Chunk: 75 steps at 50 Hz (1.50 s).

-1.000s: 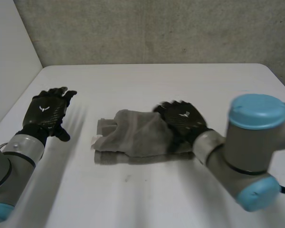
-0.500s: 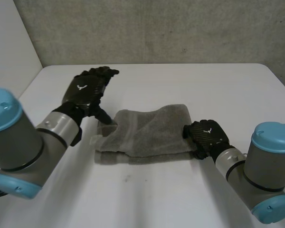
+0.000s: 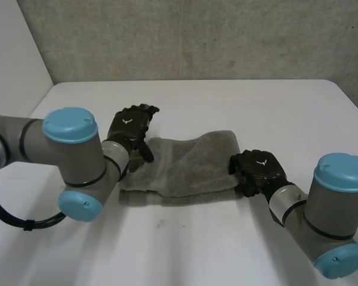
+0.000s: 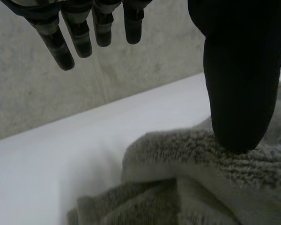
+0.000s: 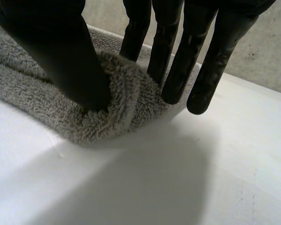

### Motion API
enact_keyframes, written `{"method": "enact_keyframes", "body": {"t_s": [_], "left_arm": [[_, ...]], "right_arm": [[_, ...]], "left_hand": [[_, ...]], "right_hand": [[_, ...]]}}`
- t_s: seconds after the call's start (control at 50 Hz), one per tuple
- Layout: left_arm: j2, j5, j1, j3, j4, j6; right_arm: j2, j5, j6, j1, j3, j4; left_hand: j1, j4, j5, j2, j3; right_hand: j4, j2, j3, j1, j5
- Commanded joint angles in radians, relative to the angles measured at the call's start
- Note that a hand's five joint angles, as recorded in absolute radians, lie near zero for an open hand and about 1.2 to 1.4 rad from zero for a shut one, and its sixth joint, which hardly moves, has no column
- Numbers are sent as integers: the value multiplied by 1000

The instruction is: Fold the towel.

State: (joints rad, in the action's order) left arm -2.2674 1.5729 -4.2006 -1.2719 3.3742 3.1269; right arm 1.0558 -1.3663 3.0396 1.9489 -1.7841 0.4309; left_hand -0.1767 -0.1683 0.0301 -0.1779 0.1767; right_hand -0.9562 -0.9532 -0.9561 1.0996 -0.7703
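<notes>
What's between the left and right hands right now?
Head view: the grey towel spans the gap, left hand at one end, right hand pinching the other.

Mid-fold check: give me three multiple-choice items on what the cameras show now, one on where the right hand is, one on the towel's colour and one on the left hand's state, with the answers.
1. Where on the towel is the right hand?
A. at its right end
B. on its middle
C. off it, raised in the air

2. What colour is the towel?
A. red
B. grey
C. blue

3. How is the left hand?
A. a fist round the towel
B. open, thumb tip on the towel
C. curled, holding nothing

Answers:
1 A: the right wrist view shows thumb and fingers pinching the folded end.
2 B: the cloth is grey in every view.
3 B: the left wrist view shows straight fingers in the air and the thumb resting on the cloth.
</notes>
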Motion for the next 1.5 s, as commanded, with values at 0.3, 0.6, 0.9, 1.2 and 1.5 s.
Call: {"method": "enact_keyframes", "body": {"t_s": [0.3,0.6,0.9,1.2,1.5], "left_arm": [[-4,196,10,-73,-58,84],[275,199,67,-260,-41,78],[402,187,-87,-354,-10,81],[358,191,-1,-215,19,67],[226,203,145,-155,-96,-94]], "right_arm": [[62,-56,-126,-59,-18,-6],[87,-31,-323,178,233,-26],[-171,256,-435,397,374,-196],[92,64,-208,262,261,-193],[12,125,177,131,461,-487]], "left_hand": [[-13,-22,-15,-12,13],[-2,-10,-26,0,2],[-2,-10,-26,0,2],[-7,-16,-21,-6,7],[-28,-36,0,-27,28]], "right_hand": [[-440,-443,-440,297,-451],[-440,-443,-440,297,-451],[-440,-443,-440,297,-451],[782,779,782,-925,770],[782,779,782,-925,770]]}}
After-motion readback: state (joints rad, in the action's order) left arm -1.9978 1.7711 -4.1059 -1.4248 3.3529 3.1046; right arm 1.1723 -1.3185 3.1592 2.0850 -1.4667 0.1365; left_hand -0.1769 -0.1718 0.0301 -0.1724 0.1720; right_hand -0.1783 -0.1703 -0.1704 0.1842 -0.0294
